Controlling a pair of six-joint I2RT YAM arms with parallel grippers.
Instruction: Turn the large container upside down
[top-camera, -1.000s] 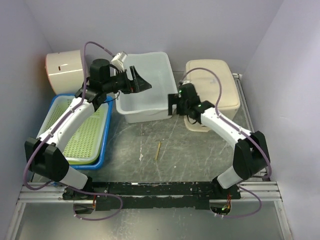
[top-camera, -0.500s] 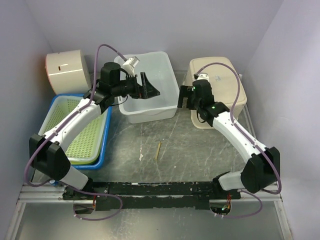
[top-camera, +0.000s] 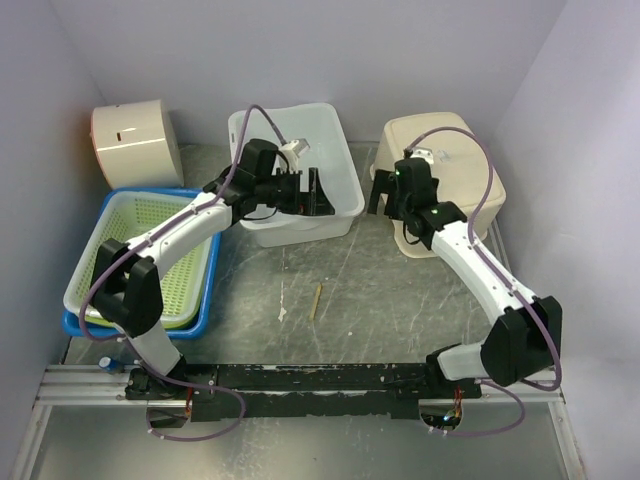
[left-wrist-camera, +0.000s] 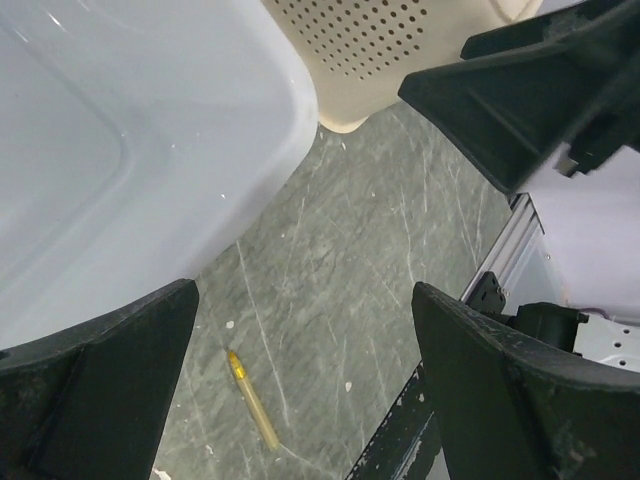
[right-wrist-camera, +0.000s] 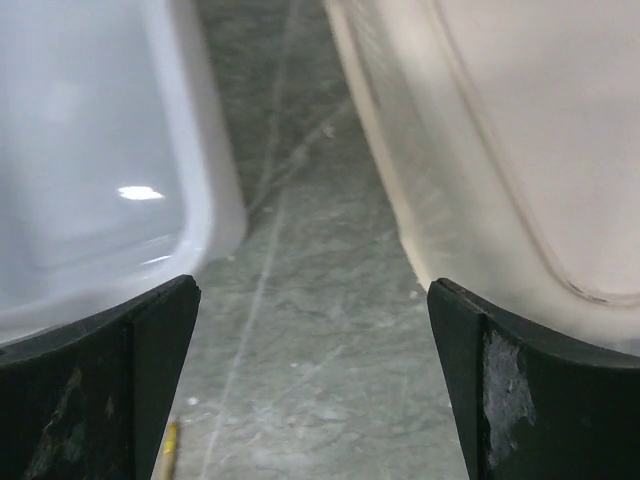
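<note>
Pale lilac walls (top-camera: 400, 50) close in a scratched grey metal table (top-camera: 380, 300). The large container (top-camera: 300, 228), a white tub, stands mouth-up at the far middle. Beside it to the right sits a beige bin (top-camera: 450, 150). The left gripper (top-camera: 318, 193) hovers over the tub's near right part, jaws spread wide. The right gripper (top-camera: 378, 198) sits between tub and bin, jaws equally wide. A yellow pencil (top-camera: 317, 299) lies nearer.

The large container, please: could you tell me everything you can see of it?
The large container is a rectangular tub of translucent white plastic with rounded corners, empty, standing open side up on the grey table. The open left gripper hangs over its near right corner; contact is unclear. A beige bin stands apart on its right.
</note>
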